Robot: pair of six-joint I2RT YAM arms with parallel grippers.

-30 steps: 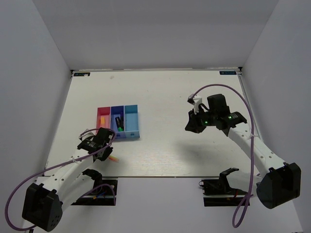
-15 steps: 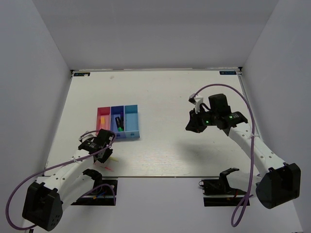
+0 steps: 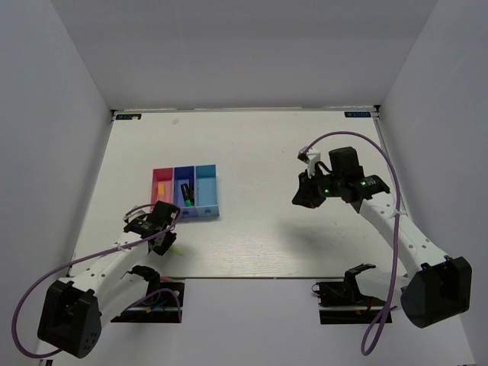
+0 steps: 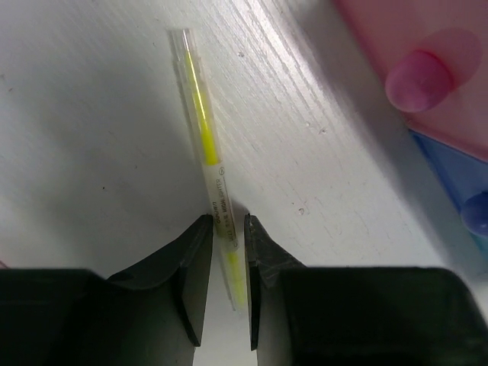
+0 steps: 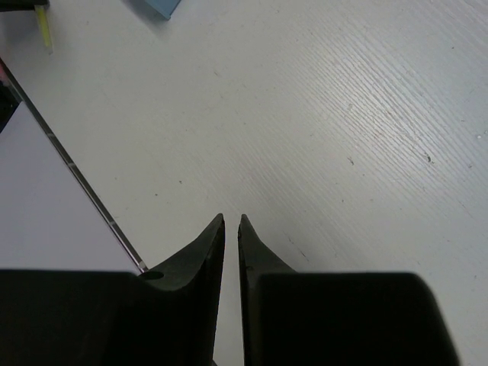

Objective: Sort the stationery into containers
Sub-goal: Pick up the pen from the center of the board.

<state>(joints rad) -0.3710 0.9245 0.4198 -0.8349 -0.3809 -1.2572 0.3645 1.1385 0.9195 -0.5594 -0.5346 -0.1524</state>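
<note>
Left wrist view shows pen (image 4: 200, 114) clearly, top barely: flat by table's (image 4: 91, 152) front-left edge, axis straight out from left claw (image 4: 226, 229), jaws astride it, grip unclear. Right claw (image 5: 231, 225) nearly together, empty.

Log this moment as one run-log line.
left claw astride thin pen lying on table, grip unclear | right claw shut, empty | green marker in dark blue bin
</note>
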